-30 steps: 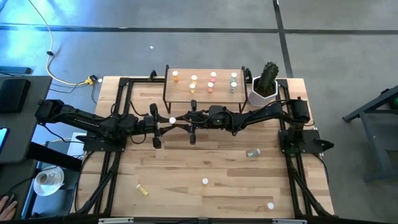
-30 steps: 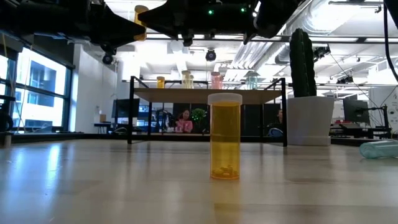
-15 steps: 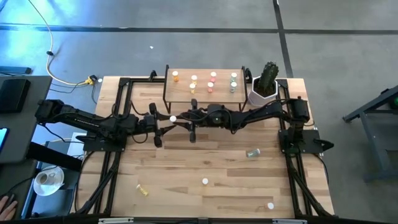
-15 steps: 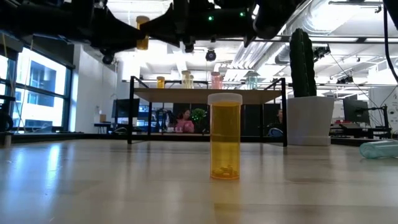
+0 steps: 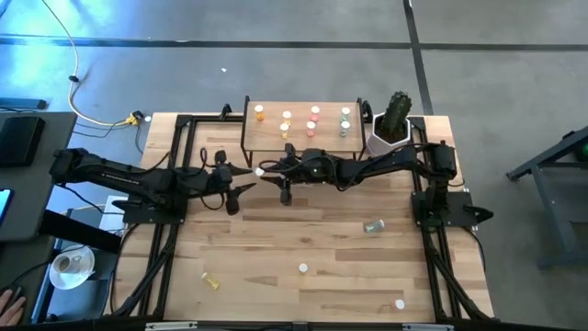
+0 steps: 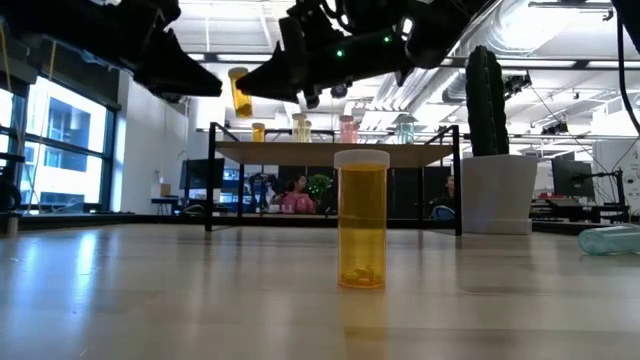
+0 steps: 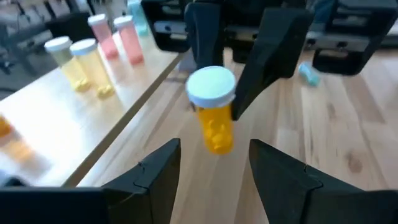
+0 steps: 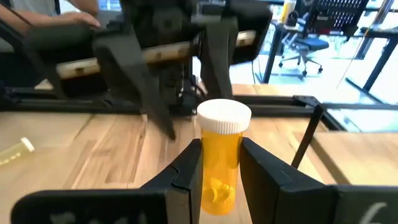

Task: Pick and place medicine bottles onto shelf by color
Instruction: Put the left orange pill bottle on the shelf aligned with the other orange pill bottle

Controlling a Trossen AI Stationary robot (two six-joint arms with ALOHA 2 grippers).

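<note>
Right hand clamped on an orange bottle w/ white cap, held upright in the air above the tabletop, just in front of the shelf; same bottle in high view between the two hands, near shelf's front-left corner, and in low view hanging above shelf-top level. Left hand open, fingers apart, bottle just ahead of them and not touched; in high view left hand just left of the bottle. On the shelf, seven bottles in four columns by colour: orange at left, then yellow, pink, green at right. From left wrist, yellow pair and pink pair standing on the shelf board. Loose on the tabletop: green bottle lying on its side right of centre, yellow bottle on its side near front left, orange bottle upright at front centre, another white-capped one at front right, body colour not clear. Low view: upright orange bottle close to camera, green one on its side at right edge. Cactus in white pot just right of the shelf.
</note>
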